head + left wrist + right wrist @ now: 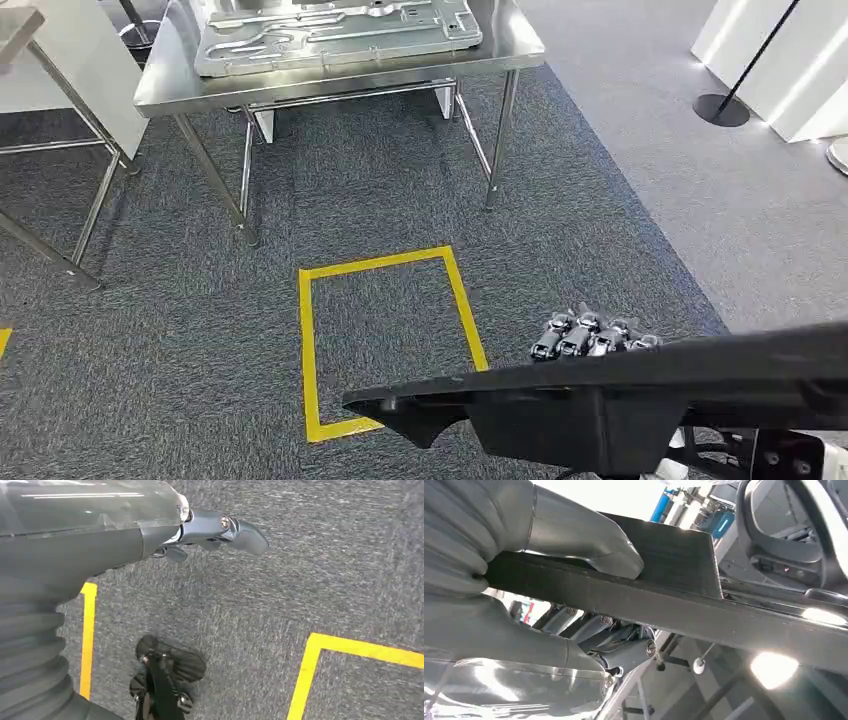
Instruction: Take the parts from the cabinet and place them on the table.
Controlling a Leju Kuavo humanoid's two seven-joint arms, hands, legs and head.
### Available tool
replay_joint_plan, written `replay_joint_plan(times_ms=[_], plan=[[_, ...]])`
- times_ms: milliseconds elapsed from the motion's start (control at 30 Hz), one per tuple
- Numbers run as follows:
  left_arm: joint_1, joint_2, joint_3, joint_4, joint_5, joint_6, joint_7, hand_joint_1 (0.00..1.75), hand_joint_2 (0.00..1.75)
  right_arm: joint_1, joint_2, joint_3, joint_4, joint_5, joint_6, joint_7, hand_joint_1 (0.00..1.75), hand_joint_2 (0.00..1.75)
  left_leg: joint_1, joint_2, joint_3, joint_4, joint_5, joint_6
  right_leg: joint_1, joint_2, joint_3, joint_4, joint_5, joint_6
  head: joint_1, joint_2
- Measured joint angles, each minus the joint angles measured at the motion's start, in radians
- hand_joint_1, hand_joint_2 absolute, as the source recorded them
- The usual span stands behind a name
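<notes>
The floor is grey carpet (400, 200) with a yellow tape square (390, 340) stuck on it. A shiny metal table (340, 75) stands past the yellow tape square, at the far side of the floor. A big flat metal plate (335, 35) with bumps and grooves lies on top of that table. Beside the table, further out, the black round foot of a pole (722, 110) sits on lighter carpet in front of a white wall.

The right hand (592, 336) holds a long black part (620, 390). The part is flat and wide, and it hangs in the air just near the yellow tape square, well apart from the table. In the right wrist view the thick grey thumb (594, 545) presses on one side of the black part (674, 595) and the darker fingers (614, 640) curl under the other side, so the part is pinched tight.

The left hand (210, 532) hangs over the carpet with nothing in it, and its fingers are spread open
</notes>
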Motion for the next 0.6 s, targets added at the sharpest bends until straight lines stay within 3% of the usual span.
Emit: replay_joint_plan(times_ms=[33, 67, 133, 167, 267, 333, 367, 400, 467, 500, 533, 567, 600], plan=[[0.002, 0.0, 0.0, 0.0, 0.0, 0.0, 0.0, 0.0, 1.75, -0.001, 0.0, 0.0, 0.004, 0.0, 0.001, 0.0, 1.75, 1.75, 0.0, 0.001, 0.01, -0.024, 0.025, 0.001, 0.001, -0.003, 0.003, 0.0, -0.003, 0.001, 0.0, 0.0], [0.003, 0.0, 0.0, 0.0, 0.0, 0.0, -0.001, 0.0, 1.75, -0.003, 0.0, 0.0, 0.007, -0.001, 0.002, 0.0, 1.75, 1.75, 0.0, 0.003, 0.043, -0.089, 0.065, 0.004, 0.001, -0.005, 0.009, 0.0, -0.007, 0.003, 0.0, 0.0], [0.004, 0.001, 0.001, 0.0, 0.001, 0.0, -0.004, 0.0, 1.75, -0.009, 0.004, 0.0, 0.013, -0.003, 0.005, 0.0, 1.75, 1.75, -0.001, 0.012, 0.141, -0.279, 0.154, 0.015, 0.002, -0.011, 0.024, 0.0, -0.016, 0.009, 0.0, 0.0], [0.004, 0.001, 0.002, 0.0, 0.001, 0.0, -0.006, 0.0, 1.75, -0.012, 0.006, 0.0, 0.015, -0.004, 0.005, 0.0, 1.75, 1.75, -0.009, 0.024, 0.161, -0.316, 0.137, 0.023, 0.006, -0.013, 0.026, 0.001, -0.021, 0.015, 0.0, 0.0], [0.009, 0.001, 0.003, 0.0, 0.002, 0.0, -0.007, 0.0, 1.75, -0.017, 0.006, 0.0, 0.023, -0.008, 0.009, 0.0, 1.75, 1.75, -0.01, 0.016, 0.157, -0.324, 0.135, 0.041, 0.005, -0.013, 0.028, 0.01, -0.018, 0.033, 0.0, 0.0], [0.011, 0.001, 0.005, 0.0, 0.002, 0.0, -0.008, 0.0, 1.75, -0.019, 0.006, -0.001, 0.026, -0.012, 0.009, 0.0, 1.75, 1.75, -0.005, 0.01, 0.179, -0.334, 0.134, 0.052, 0.003, -0.01, 0.028, 0.024, -0.028, 0.045, 0.0, 0.0], [0.008, 0.001, 0.005, 0.0, 0.002, 0.0, -0.009, 0.0, 1.75, -0.022, 0.006, -0.001, 0.027, -0.012, 0.009, 0.0, 1.75, 1.75, -0.005, 0.01, 0.186, -0.334, 0.131, 0.059, 0.001, -0.002, 0.012, 0.062, -0.044, 0.049, 0.0, 0.0], [0.006, 0.001, 0.005, 0.0, 0.002, 0.0, -0.009, 0.0, 1.75, -0.025, 0.006, -0.002, 0.028, -0.013, 0.01, -0.001, 1.75, 1.75, -0.005, 0.008, 0.189, -0.334, 0.129, 0.063, 0.001, 0.0, -0.025, 0.125, -0.073, 0.052, 0.0, 0.0], [0.008, 0.001, 0.005, 0.0, -0.001, -0.003, -0.014, 0.0, 1.75, -0.021, 0.006, -0.002, 0.032, -0.012, 0.008, 0.0, 1.75, 1.75, -0.007, 0.005, 0.193, -0.333, 0.122, 0.066, -0.001, 0.0, -0.126, 0.279, -0.127, 0.058, 0.0, 0.0], [0.009, 0.001, 0.005, 0.0, -0.003, -0.005, -0.016, 0.0, 1.75, -0.02, 0.006, -0.003, 0.035, -0.013, 0.008, 0.0, 1.75, 1.75, -0.007, 0.003, 0.197, -0.333, 0.117, 0.065, -0.001, 0.001, -0.162, 0.319, -0.131, 0.058, 0.0, 0.0], [0.011, 0.001, 0.005, 0.0, -0.004, -0.006, -0.017, 0.0, 1.75, -0.018, 0.006, -0.004, 0.036, -0.012, 0.009, 0.0, 1.75, 1.75, -0.007, 0.0, 0.204, -0.333, 0.112, 0.064, -0.001, 0.001, -0.173, 0.308, -0.106, 0.057, 0.0, 0.0], [0.011, 0.0, 0.005, 0.0, -0.004, -0.006, -0.018, 0.0, 1.75, -0.018, 0.006, -0.004, 0.036, -0.012, 0.009, 0.0, 1.75, 1.75, -0.007, -0.003, 0.213, -0.333, 0.105, 0.062, -0.001, 0.001, -0.161, 0.257, -0.06, 0.054, 0.0, 0.0], [0.01, 0.0, 0.005, 0.0, -0.004, -0.007, -0.019, 0.0, 1.75, -0.018, 0.006, -0.004, 0.036, -0.012, 0.01, 0.0, 1.75, 1.75, -0.007, -0.006, 0.226, -0.333, 0.097, 0.059, 0.0, 0.001, -0.128, 0.17, 0.002, 0.048, 0.0, 0.0]])
